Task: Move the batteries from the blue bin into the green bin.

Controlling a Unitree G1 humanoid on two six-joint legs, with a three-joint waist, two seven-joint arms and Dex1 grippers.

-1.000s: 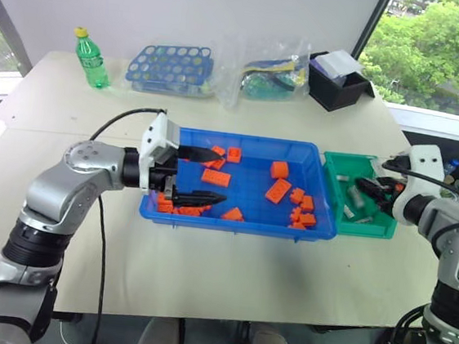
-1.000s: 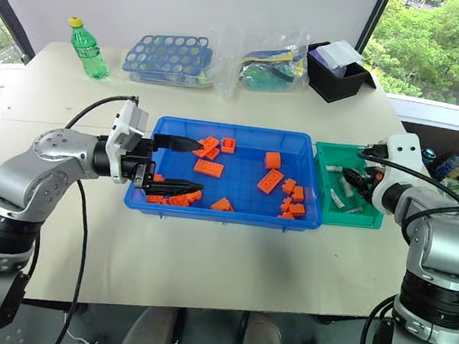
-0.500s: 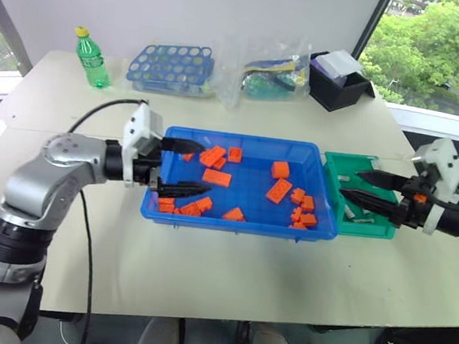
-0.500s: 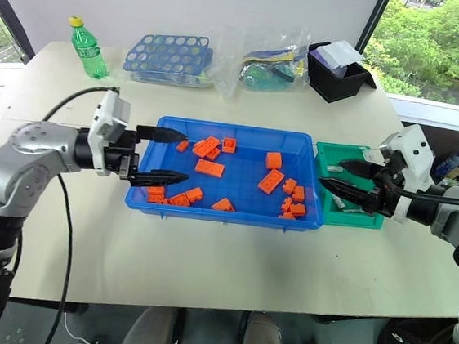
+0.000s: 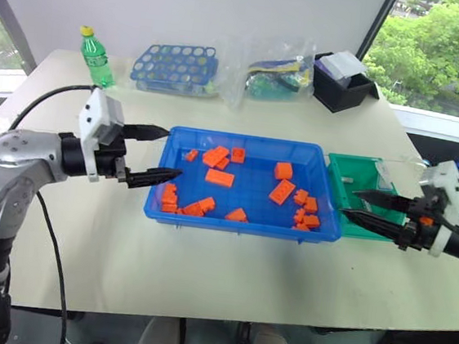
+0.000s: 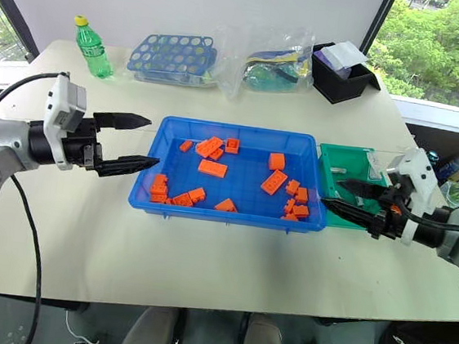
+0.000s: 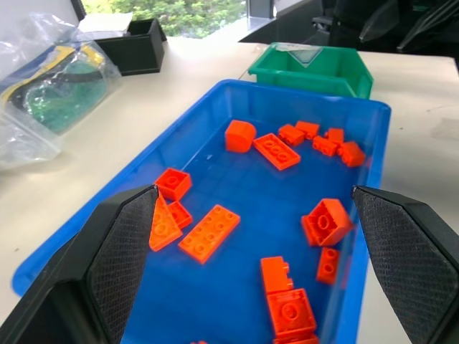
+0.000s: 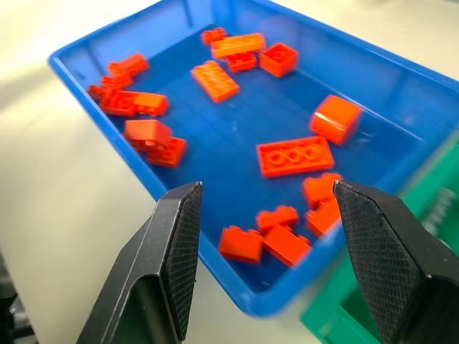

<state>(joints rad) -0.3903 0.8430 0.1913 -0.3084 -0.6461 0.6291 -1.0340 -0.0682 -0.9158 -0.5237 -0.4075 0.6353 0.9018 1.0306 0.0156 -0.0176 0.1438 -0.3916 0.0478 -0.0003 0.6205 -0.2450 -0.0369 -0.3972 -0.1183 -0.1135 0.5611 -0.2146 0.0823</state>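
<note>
Both arms have drawn back from the bins since 1 second ago: the left gripper (image 5: 156, 155), which hung over the left end of the blue bin (image 5: 240, 222), now sits just outside that bin's left wall, and the right gripper (image 5: 365, 209), which was down in the green bin (image 5: 360, 228), now points across the green bin's near edge toward the blue bin. The left gripper's 2 black fingers (image 5: 147, 131) stand apart with nothing between them; the right gripper's 2 fingers (image 8: 172, 247) are likewise spread and empty, as the right wrist view shows with the blue bin lying beyond them. Orange bricks (image 5: 219, 177) lie scattered over the blue bin's floor, and I can make out no silver cylinder among them. Of the batteries (image 6: 341, 171), 1 silver-grey piece lies at the far end of the green bin, which stands touching the blue bin's right wall. Along the far edge of the table (image 5: 227, 274) stand a green bottle (image 5: 97, 57), a blue rack with round holes (image 5: 175, 66), a clear plastic bag (image 5: 278, 73) and a black box (image 5: 347, 82).
</note>
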